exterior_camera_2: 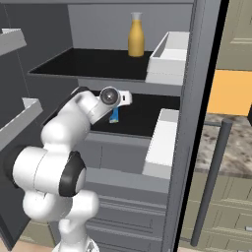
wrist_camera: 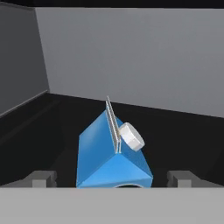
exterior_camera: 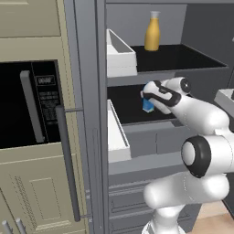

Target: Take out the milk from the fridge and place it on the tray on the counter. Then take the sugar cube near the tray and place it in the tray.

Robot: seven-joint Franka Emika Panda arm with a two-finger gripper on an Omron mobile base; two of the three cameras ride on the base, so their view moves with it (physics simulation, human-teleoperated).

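Hand [wrist_camera: 113, 179] wide, straddling milk [wrist_camera: 111, 157] on fridge shelf [exterior_camera: 128, 103]; fingertips at 9 and 3 o'clock. Risk: off-centre closing tips carton.

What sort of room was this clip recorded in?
Most likely a kitchen, rendered rather than real. An open grey fridge holds a yellow-orange bottle and a blue milk carton on black shelves; a black microwave sits in beige cabinets beside it, and a marble-patterned counter runs on the other side.
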